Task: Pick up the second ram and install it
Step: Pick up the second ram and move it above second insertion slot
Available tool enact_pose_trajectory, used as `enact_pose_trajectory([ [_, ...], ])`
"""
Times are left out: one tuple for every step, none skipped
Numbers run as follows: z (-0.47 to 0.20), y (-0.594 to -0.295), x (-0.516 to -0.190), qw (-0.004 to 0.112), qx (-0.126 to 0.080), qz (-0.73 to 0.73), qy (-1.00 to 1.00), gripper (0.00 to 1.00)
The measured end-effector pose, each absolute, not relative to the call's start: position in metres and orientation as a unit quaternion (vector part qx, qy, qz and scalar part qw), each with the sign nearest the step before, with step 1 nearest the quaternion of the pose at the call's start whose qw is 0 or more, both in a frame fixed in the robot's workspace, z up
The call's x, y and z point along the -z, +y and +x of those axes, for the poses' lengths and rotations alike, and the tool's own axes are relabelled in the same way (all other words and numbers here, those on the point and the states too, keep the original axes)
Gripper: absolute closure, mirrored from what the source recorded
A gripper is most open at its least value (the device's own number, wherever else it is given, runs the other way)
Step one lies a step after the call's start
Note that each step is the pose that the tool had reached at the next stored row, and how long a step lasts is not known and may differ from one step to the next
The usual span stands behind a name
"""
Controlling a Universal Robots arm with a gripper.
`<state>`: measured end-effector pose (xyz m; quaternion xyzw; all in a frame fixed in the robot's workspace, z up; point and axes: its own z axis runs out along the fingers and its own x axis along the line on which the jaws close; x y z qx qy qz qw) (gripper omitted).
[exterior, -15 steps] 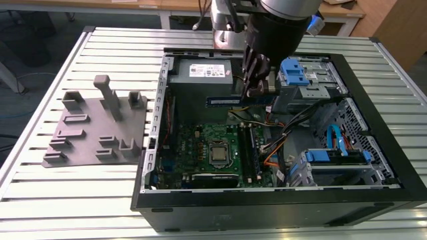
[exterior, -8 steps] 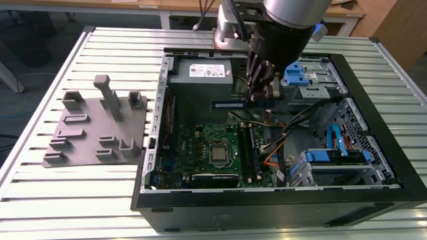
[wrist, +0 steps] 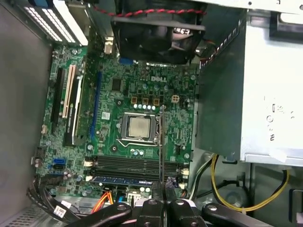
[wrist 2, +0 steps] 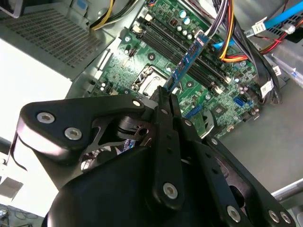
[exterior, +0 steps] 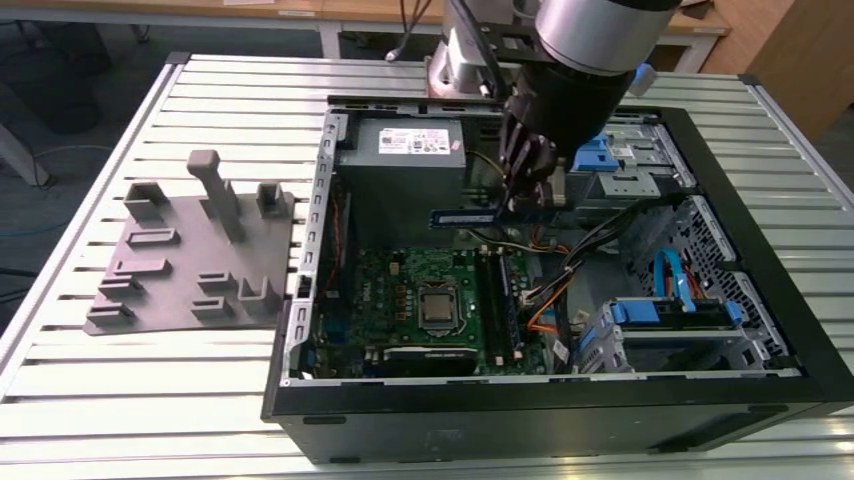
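Gripper [exterior: 523, 205] clamped on memory stick [exterior: 467, 216] hangs over the motherboard [exterior: 400, 280]; misalignment with the slots [wrist: 137, 164] could jam or crack it.

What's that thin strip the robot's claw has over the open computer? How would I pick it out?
Find the open black computer case on the slatted table; the gripper hangs inside it above the green motherboard. The second ram is the thin blue-green stick pinched near its middle in it, held in the air, unlike the long black slots lying on the board.
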<state>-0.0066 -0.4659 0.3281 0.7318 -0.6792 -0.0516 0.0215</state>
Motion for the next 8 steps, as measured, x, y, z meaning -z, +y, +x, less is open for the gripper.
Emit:
enact_pose_trajectory([
  [-0.006,-0.466,-0.326,0.022,0.052,0.732,-0.679,0.89],
  [-0.005,-0.466,-0.325,0.022,0.052,0.732,-0.679,0.89],
  [-0.004,-0.466,-0.323,0.022,0.052,0.732,-0.679,0.89],
  [-0.003,-0.466,-0.322,0.022,0.052,0.732,-0.679,0.89],
  [-0.002,-0.466,-0.320,0.022,0.052,0.732,-0.679,0.89],
  [-0.002,-0.466,-0.318,0.022,0.052,0.732,-0.679,0.89],
  [-0.001,-0.466,-0.317,0.022,0.052,0.732,-0.679,0.89],
  [-0.001,-0.466,-0.315,0.022,0.052,0.732,-0.679,0.89],
])
